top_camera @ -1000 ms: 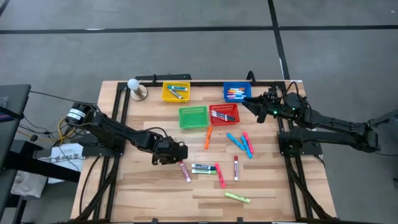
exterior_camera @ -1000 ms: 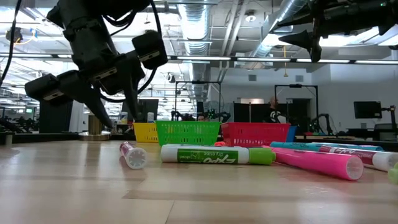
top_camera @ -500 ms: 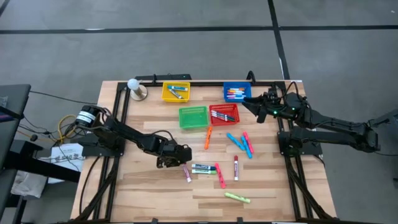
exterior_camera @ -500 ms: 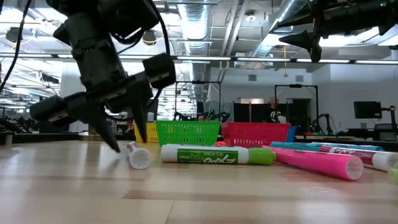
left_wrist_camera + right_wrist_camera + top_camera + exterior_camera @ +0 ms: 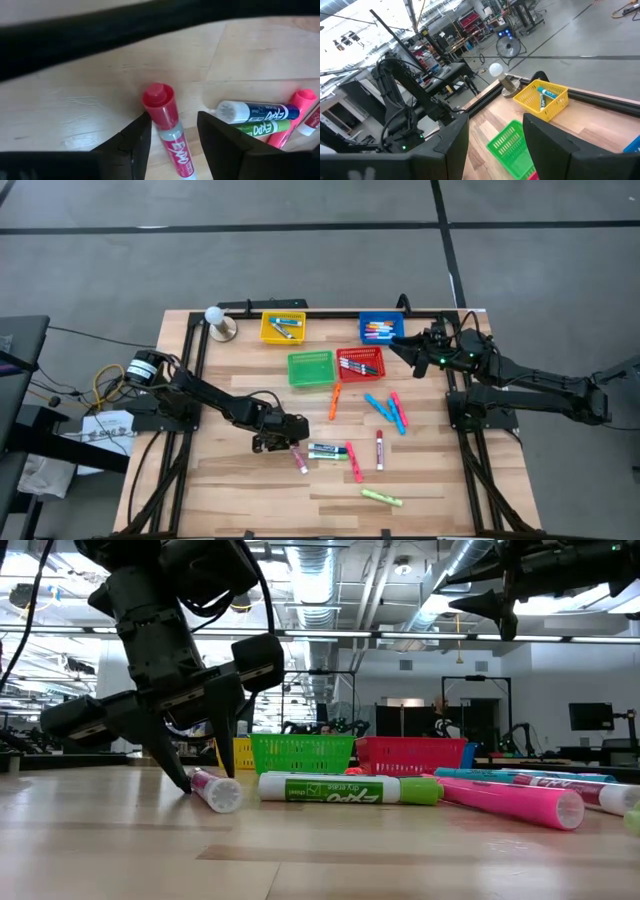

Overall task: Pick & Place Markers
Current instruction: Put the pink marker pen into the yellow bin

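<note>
Left pincer [image 5: 171, 131] has descended to the desk [image 5: 240, 490]; its fingers, apart, now straddle the red-capped white-barrelled marker [image 5: 168, 134], unclamped—grasp imminent.

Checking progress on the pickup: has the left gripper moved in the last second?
Yes. The left gripper has shifted right and toward the table's near edge, away from the green basket, and now straddles the pink marker, fingers open.

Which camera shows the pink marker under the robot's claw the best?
The left wrist view: the pink marker fills the middle, lying between the open left jaws. The low view shows its end on the table. The high view shows a tiny streak. The right wrist view misses it.
</note>
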